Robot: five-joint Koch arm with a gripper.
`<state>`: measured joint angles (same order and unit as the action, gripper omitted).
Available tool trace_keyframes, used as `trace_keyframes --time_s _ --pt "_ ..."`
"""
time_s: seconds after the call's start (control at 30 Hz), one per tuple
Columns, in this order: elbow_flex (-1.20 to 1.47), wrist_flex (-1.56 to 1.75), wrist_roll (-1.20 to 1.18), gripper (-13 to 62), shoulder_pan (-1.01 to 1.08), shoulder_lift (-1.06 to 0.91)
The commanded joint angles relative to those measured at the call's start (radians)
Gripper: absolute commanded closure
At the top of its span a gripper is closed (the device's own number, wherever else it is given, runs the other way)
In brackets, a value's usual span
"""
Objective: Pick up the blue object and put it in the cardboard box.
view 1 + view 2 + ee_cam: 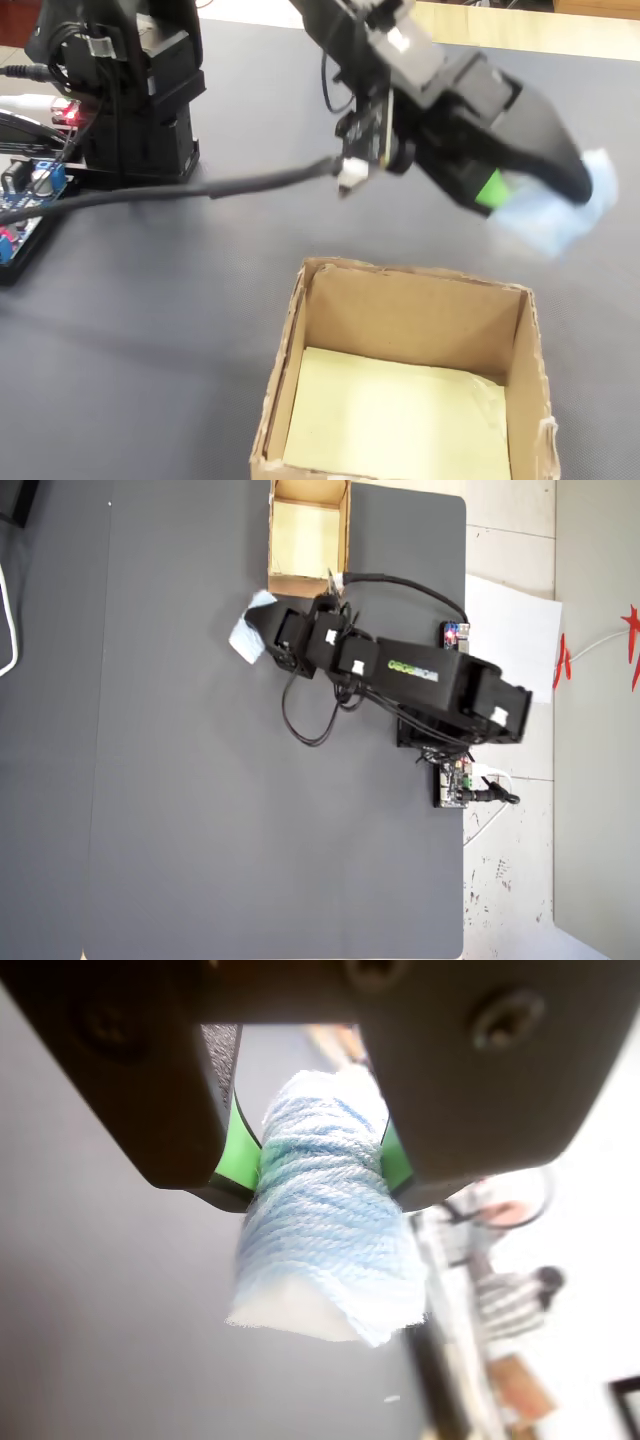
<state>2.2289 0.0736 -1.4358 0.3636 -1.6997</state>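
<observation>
We see black arm (400,675) stretched across dark grey mat (200,810), gripper (262,638) at its end. Pale blue object (247,632) sits at gripper tip; jaw state unclear to us. Cardboard box (309,582), yellowish inside, lies just beyond gripper, toward top edge. Circuit board (453,783) behind arm base.

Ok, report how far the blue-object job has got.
Done: the pick. The gripper is shut on the blue object, green-padded fingers pinching its sides, and the fixed view shows it lifted clear of the mat. In hand: the carry; in the overhead view the bundle hangs beside the cardboard box, not over it. Left: move above the box's empty yellowish floor and release.
</observation>
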Motion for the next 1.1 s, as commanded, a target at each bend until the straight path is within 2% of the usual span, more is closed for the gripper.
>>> trace_keyframes --time_s 0.0,0.17,0.33,0.47,0.5,0.53,0.7,0.9,1.07 --pt "-0.049 0.132 -0.038 40.3 0.011 -0.08" --pt "-0.078 0.132 -0.035 40.3 0.133 -0.115" --pt "-0.181 0.067 -0.034 40.0 0.36 -0.009" --pt "-0.207 0.035 -0.023 39.6 0.44 0.026" --pt "-0.209 0.026 -0.025 37.9 0.448 0.029" --pt "-0.206 -0.043 -0.034 30.2 0.456 0.017" --pt "-0.147 -0.147 -0.038 17.2 0.451 -0.061" --pt "-0.103 -0.144 -0.043 15.6 0.436 -0.12" --pt "-0.023 -0.103 -0.067 15.5 0.33 -0.235"
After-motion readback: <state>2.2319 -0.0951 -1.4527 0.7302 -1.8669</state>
